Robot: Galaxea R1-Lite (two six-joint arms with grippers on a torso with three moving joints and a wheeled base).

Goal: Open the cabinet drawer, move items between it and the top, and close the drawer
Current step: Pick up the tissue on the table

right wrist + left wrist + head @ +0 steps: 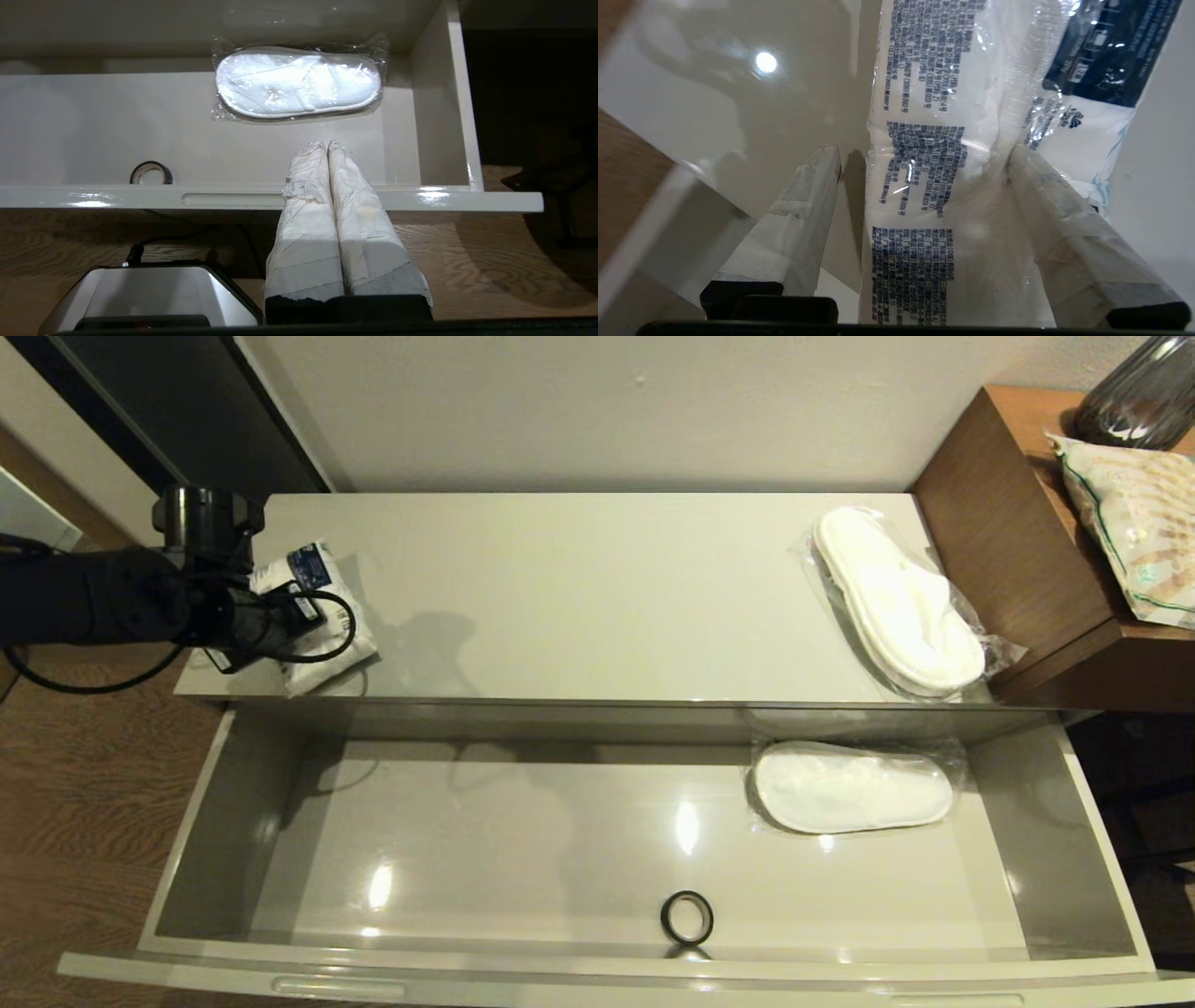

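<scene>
The cabinet drawer (1102,859), a wide shallow tray of glossy grey-beige, stands pulled out, with two slim slot notches in its near rim. Inside lie one flat white slipper pack (850,788) in crinkled clear wrap at the far right, and one small black ring (687,917) near the front rim. On the glossy cream top (579,597) rest a second wrapped slipper pack (898,602) at the far right and one soft white tissue pack (322,616) with blue print at the left end. The left gripper (924,156) sits at that pack, its tape-wrapped fingers (808,196) apart on either side, one touching the wrap. The right gripper (327,145) hovers before the drawer front, fingers pressed together on nothing
</scene>
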